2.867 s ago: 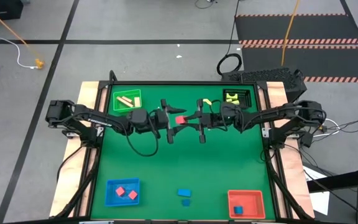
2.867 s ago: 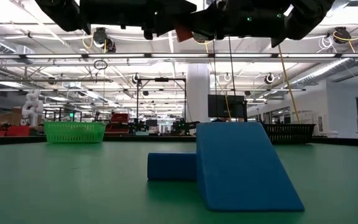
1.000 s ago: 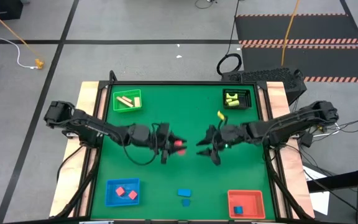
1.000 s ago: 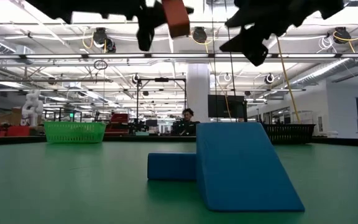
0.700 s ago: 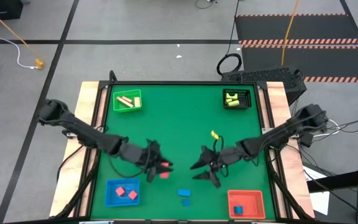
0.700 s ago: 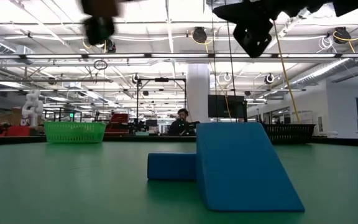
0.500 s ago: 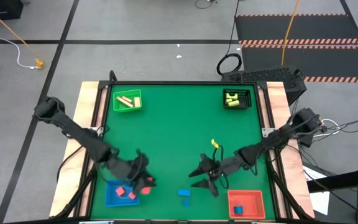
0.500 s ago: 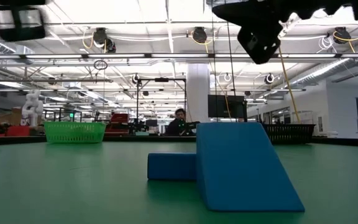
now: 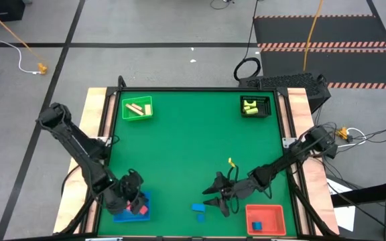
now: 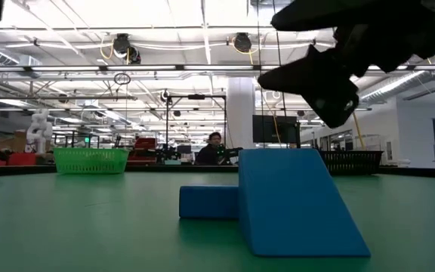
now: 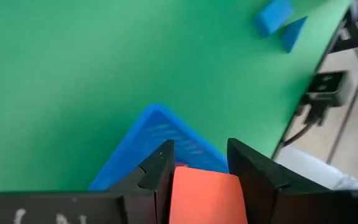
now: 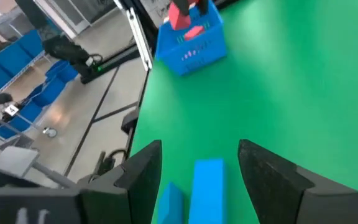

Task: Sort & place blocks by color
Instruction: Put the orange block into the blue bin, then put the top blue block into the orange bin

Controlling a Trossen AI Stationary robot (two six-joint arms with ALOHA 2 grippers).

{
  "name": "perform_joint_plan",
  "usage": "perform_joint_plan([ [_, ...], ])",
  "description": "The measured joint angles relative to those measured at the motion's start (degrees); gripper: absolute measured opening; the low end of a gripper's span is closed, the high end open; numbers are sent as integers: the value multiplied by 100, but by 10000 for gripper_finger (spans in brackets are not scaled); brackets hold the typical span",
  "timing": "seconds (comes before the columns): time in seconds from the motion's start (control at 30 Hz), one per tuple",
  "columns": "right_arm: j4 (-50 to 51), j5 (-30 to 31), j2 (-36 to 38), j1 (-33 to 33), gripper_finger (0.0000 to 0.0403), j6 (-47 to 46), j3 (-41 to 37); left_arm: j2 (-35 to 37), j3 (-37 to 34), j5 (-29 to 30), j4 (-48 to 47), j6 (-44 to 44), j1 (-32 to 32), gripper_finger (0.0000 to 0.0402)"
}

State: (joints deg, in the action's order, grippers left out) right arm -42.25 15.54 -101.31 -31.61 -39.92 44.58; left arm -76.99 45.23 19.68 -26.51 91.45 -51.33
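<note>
Red block (image 11: 205,198) in left gripper (image 11: 201,168) above blue tray (image 9: 127,207); red tray (image 9: 265,219) holding blue block (image 9: 258,225)

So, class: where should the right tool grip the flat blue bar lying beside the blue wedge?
Grip the blue bar across its two long side faces, coming from above. It lies flat, and the open right tool is still above and to one side of it. The blue wedge crowds one side, so stay centred.

Green tray (image 9: 146,102), black tray (image 9: 267,99), blue tray (image 9: 144,213) and red tray (image 9: 278,212) occupy the table's corners; a seated person (image 10: 211,149), perhaps, beyond.

green table (image 9: 186,147), four trays, three blue blocks (image 9: 200,208)
</note>
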Motion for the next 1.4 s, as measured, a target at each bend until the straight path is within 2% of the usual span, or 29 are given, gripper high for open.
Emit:
perform_joint_plan([
  [0.2,-17,250,-79,-75,201,58,0,2,0,-56,-146,169,-146,140],
  [0.4,-28,246,-77,-77,201,331,0,2,0,-54,-152,229,-146,241],
  [0.53,-22,246,-77,-77,201,503,0,2,0,-22,2,366,-58,271],
  [0.67,-21,254,-77,-77,201,786,0,2,0,158,631,62,104,272],
  [0.83,-58,261,-128,-77,201,1282,4,2,2,497,1742,-1012,308,257],
  [1.07,-80,264,-886,-266,201,1850,409,2,2,696,3025,-2410,478,241],
  [1.2,-84,263,-1206,-388,201,1977,659,2,2,700,3343,-2810,483,241],
  [1.4,30,271,-1305,-529,201,1967,734,2,4,736,3370,-3085,483,241],
])
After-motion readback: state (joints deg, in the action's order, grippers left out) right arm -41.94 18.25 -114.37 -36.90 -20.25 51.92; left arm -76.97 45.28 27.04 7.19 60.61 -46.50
